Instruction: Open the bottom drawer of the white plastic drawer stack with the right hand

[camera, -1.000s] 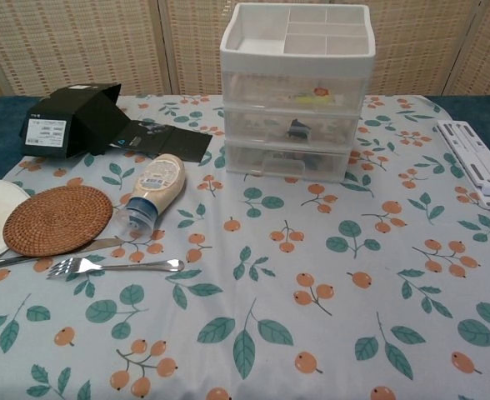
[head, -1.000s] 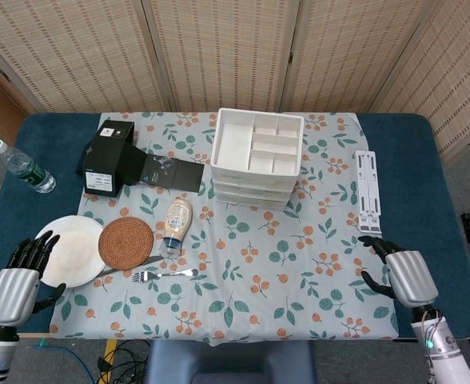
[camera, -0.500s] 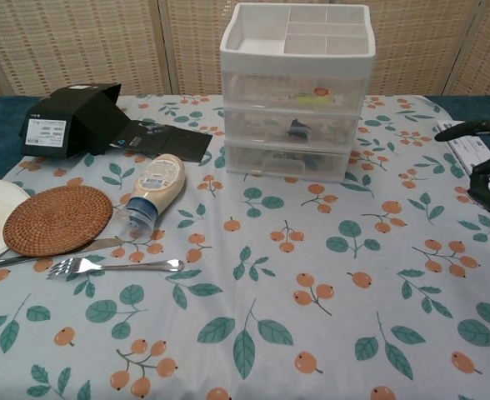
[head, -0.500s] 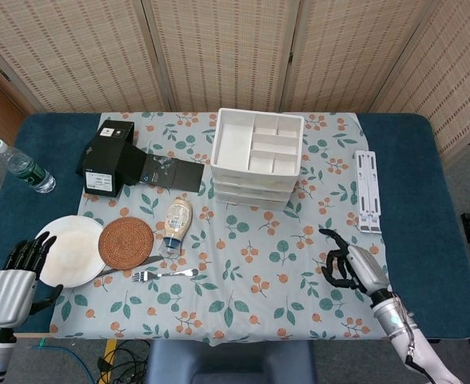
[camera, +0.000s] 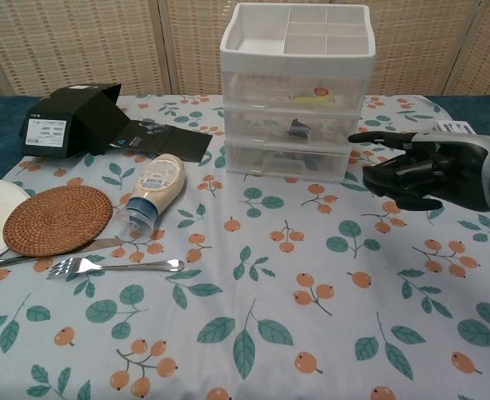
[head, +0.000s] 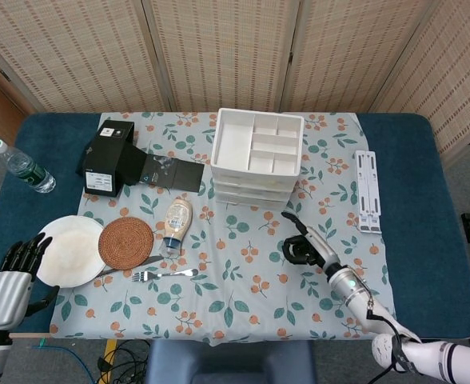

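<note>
The white plastic drawer stack (head: pixel 256 160) (camera: pixel 296 92) stands at the back middle of the table, its three drawers all pushed in. The bottom drawer (camera: pixel 285 161) shows its front with a handle lip. My right hand (head: pixel 305 246) (camera: pixel 420 169) hovers above the cloth, to the right of and nearer than the stack, one finger pointing toward it and the others curled, holding nothing and touching nothing. My left hand (head: pixel 11 274) hangs at the table's near left corner, fingers apart and empty, beside the white plate (head: pixel 67 250).
A black box (head: pixel 107 157) with an open flap, a sauce bottle (head: pixel 177 222), a woven coaster (head: pixel 126 243), a fork (head: pixel 163 274) and a knife lie left of the stack. A water bottle (head: pixel 23 168) stands far left. A white rack (head: pixel 368 190) lies at the right.
My right hand has swept in from the table's right near edge toward the drawer stack. The left hand has hardly moved. The drawers have not moved.
</note>
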